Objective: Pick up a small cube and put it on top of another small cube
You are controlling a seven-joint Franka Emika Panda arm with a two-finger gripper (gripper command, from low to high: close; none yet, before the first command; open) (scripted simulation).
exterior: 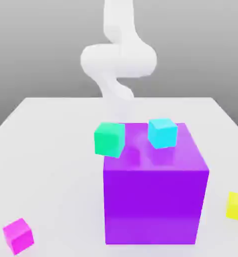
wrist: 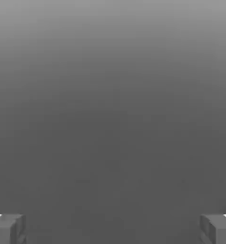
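Observation:
The small yellow cube (exterior: 237, 205) lies on the white table (exterior: 50, 165) at the exterior view's right edge, beside the big purple cube (exterior: 153, 201). The white arm (exterior: 119, 60) rises behind the purple cube, far from the yellow cube. In the hand view my gripper (wrist: 113, 229) is open, its two grey fingertips (wrist: 8, 228) wide apart with nothing between them, facing plain grey background.
A cyan cube (exterior: 162, 133) sits on the purple cube's top. A green cube (exterior: 109, 139) is at its upper left back edge; whether it rests on anything I cannot tell. A small magenta cube (exterior: 18, 235) lies near the front left of the table.

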